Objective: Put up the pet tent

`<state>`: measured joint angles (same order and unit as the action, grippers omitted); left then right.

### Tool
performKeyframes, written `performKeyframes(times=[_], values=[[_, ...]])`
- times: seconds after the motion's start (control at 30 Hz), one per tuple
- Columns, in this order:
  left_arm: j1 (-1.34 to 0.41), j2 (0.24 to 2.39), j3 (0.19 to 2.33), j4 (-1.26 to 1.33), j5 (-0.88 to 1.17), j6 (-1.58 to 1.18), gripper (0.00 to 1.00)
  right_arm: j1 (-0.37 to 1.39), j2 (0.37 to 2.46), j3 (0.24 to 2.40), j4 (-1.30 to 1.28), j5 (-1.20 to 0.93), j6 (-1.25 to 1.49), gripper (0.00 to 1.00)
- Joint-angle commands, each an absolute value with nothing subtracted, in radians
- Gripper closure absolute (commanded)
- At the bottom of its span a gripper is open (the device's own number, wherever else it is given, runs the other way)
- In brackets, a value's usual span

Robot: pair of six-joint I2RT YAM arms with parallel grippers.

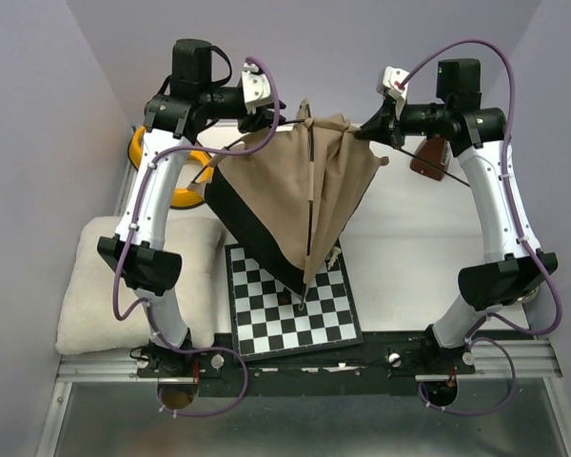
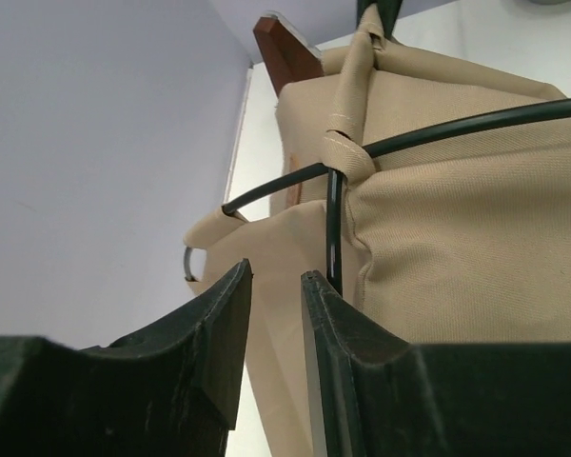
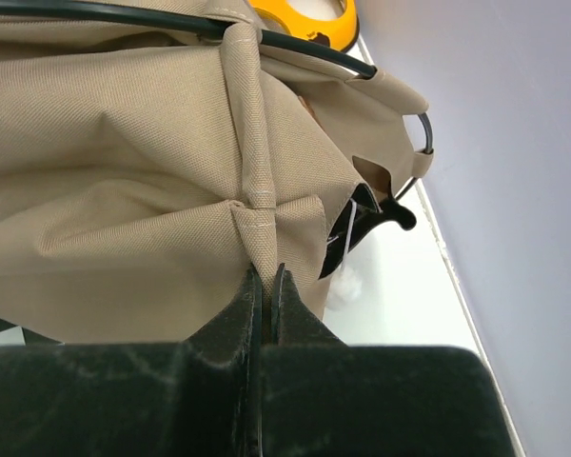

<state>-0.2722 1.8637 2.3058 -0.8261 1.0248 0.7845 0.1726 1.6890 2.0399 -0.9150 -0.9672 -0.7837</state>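
The pet tent [image 1: 285, 200], tan fabric with a black lining strip [image 1: 240, 221], hangs half collapsed in the air over the back of the chessboard, its lower tip pointing down at the board. My right gripper [image 1: 373, 129] is shut on a tan seam fold of the tent [image 3: 124, 190]; its jaws [image 3: 266, 271] pinch the fabric. The white pom-pom [image 3: 344, 284] dangles just beyond. My left gripper [image 1: 257, 119] is at the tent's upper left corner; its jaws [image 2: 276, 276] stand slightly apart with nothing between them. A thin black pole [image 2: 457, 129] curves through a fabric sleeve, and another passes just behind the right finger [image 2: 328, 314].
A black-and-white chessboard [image 1: 290, 319] lies at the near middle of the table. A fluffy white cushion [image 1: 90, 305] lies at the left. A yellow ring-shaped object [image 1: 186, 190] sits back left. A brown wooden piece [image 1: 430, 157] sits back right.
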Motion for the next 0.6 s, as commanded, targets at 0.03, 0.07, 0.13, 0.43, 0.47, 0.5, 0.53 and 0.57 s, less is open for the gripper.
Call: performKeyframes(times=[0.03, 0.07, 0.13, 0.43, 0.47, 0.5, 0.53, 0.57], values=[[-0.272, 1.705, 2.148, -0.760, 1.091, 0.726, 0.57, 0.187, 1.692, 2.077, -0.868, -0.982, -0.775, 0.99], [-0.272, 1.681, 2.099, -0.705, 1.085, 0.700, 0.57, 0.186, 1.690, 2.075, -0.870, -0.982, -0.778, 0.99], [-0.272, 1.637, 2.031, -0.622, 1.081, 0.655, 0.55, 0.190, 1.689, 2.069, -0.873, -0.982, -0.790, 0.99], [-0.291, 1.651, 2.025, -0.653, 1.097, 0.620, 0.55, 0.199, 1.680, 2.059, -0.876, -0.989, -0.804, 0.99], [-0.293, 1.654, 2.020, -0.646, 1.085, 0.621, 0.55, 0.201, 1.678, 2.057, -0.877, -0.991, -0.807, 0.99], [-0.293, 1.657, 2.019, -0.634, 1.069, 0.618, 0.55, 0.199, 1.677, 2.056, -0.877, -0.994, -0.808, 0.99], [-0.295, 1.660, 2.019, -0.620, 1.057, 0.612, 0.55, 0.202, 1.677, 2.057, -0.882, -0.996, -0.810, 0.99], [-0.295, 1.663, 2.022, -0.605, 1.049, 0.603, 0.55, 0.204, 1.677, 2.057, -0.888, -0.997, -0.813, 0.99]])
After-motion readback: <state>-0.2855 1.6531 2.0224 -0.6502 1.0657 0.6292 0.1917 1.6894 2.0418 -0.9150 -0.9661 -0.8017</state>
